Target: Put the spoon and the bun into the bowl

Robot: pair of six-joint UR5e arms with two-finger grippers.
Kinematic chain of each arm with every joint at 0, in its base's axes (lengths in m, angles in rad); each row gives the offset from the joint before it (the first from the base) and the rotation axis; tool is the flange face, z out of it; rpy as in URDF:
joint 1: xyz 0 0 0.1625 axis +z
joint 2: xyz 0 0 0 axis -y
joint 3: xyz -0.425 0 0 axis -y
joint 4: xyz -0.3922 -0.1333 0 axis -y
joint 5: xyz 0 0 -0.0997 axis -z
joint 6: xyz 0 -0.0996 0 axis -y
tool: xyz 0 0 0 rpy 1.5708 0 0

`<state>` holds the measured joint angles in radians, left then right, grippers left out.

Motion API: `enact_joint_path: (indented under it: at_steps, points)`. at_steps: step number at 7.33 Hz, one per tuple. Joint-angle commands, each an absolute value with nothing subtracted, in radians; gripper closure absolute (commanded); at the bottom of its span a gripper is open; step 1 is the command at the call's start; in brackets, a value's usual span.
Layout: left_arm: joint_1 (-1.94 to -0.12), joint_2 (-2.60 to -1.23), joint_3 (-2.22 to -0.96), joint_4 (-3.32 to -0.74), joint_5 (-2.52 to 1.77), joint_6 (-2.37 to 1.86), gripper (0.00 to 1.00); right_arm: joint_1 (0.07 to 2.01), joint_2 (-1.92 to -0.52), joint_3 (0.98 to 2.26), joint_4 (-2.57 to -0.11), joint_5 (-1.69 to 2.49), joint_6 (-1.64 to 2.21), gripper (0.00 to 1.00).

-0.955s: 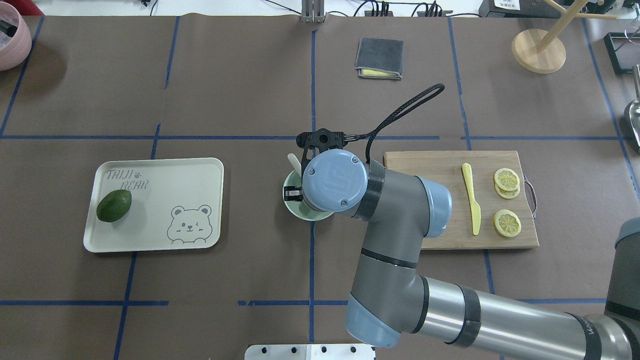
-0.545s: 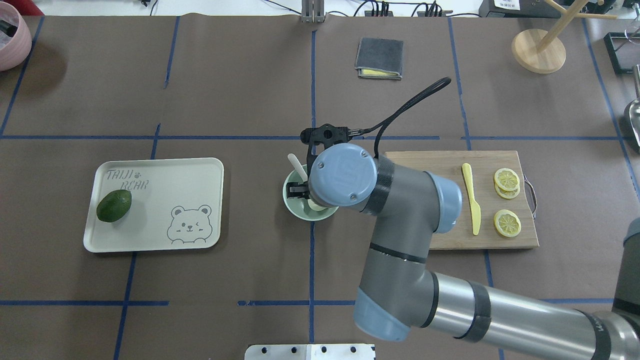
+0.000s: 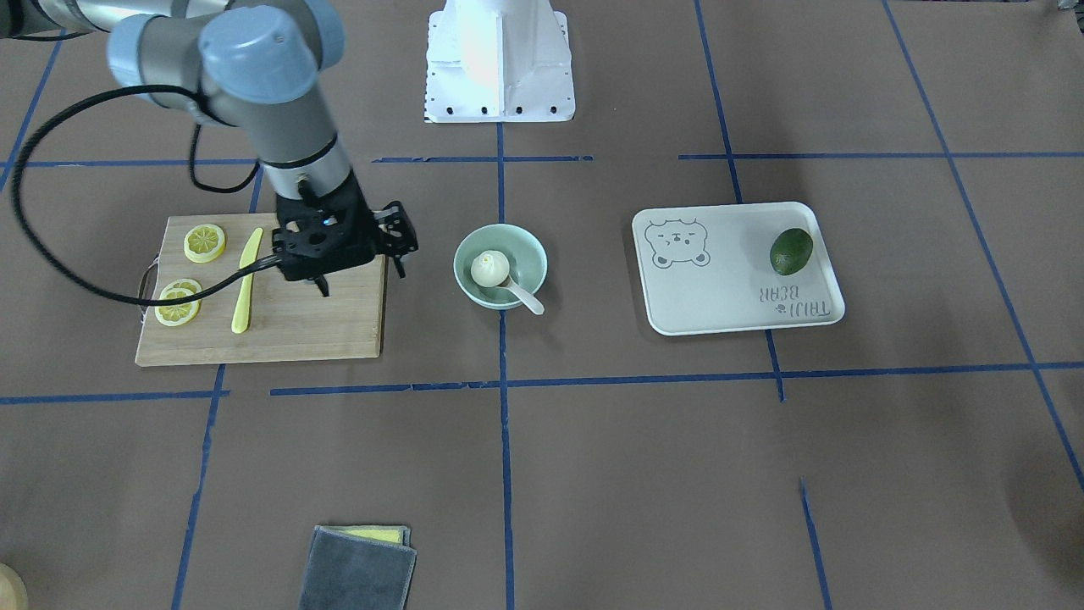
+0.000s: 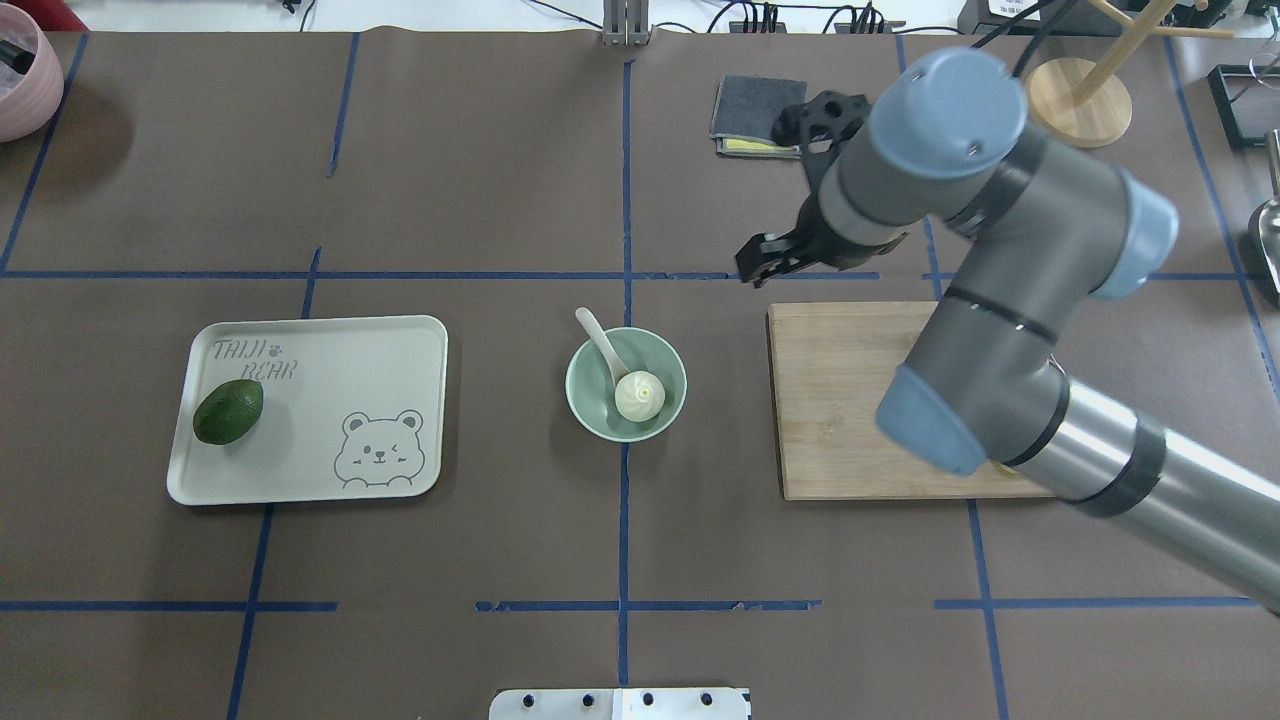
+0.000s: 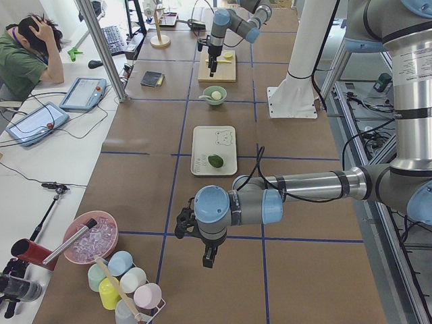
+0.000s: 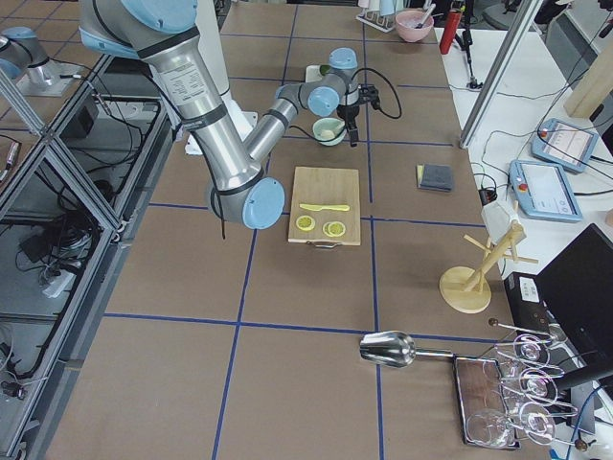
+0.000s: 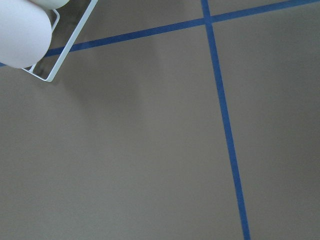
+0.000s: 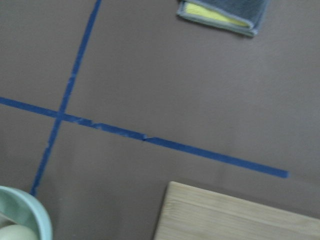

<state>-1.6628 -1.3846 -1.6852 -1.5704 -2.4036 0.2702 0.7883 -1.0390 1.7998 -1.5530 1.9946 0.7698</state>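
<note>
The pale mint-green bowl (image 4: pixel 583 400) stands at the table's middle and also shows in the front view (image 3: pixel 529 250). The white bun (image 4: pixel 640 396) lies inside it. The white spoon (image 4: pixel 600 342) rests in it with its handle over the far-left rim. Both show in the front view: the bun (image 3: pixel 489 268) and the spoon (image 3: pixel 525 298). My right gripper (image 4: pixel 762 262) is open and empty, raised to the right of the bowl over the cutting board's far corner (image 3: pixel 362 275). My left gripper (image 5: pixel 208 258) shows only in the left side view, empty, and I cannot tell whether it is open or closed.
A white bear-printed tray (image 4: pixel 330 420) holds a dark green avocado (image 4: pixel 228 411) left of the bowl. A wooden cutting board (image 3: pixel 288 326) carries a yellow knife (image 3: pixel 246 280) and lemon slices (image 3: pixel 205 242). A grey cloth (image 4: pixel 745 105) lies at the back.
My right gripper has let go of the bun in the bowl, lifted off and swung back and to the right. The bun and spoon stay in the bowl.
</note>
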Motion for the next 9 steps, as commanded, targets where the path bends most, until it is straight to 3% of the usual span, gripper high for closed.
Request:
enact_joint_path:
  at_steps: [1,3,6,9]
  points:
    - [-1.663,-1.396,-1.733,-1.574,-2.404,0.209,0.00,1.059,-1.187,1.796,-1.555,2.194,0.384,0.00]
    - [-1.658,-1.407,-1.761,-1.577,-2.395,0.210,0.00,1.243,-1.360,1.787,-1.552,2.281,0.107,0.00]
    - [-1.655,-1.414,-1.767,-1.578,-2.391,0.218,0.00,1.429,-1.700,1.786,-1.391,2.296,0.086,0.00]
    - [-1.655,-1.408,-1.769,-1.577,-2.391,0.219,0.00,1.503,-1.801,1.764,-1.324,2.301,0.068,0.00]
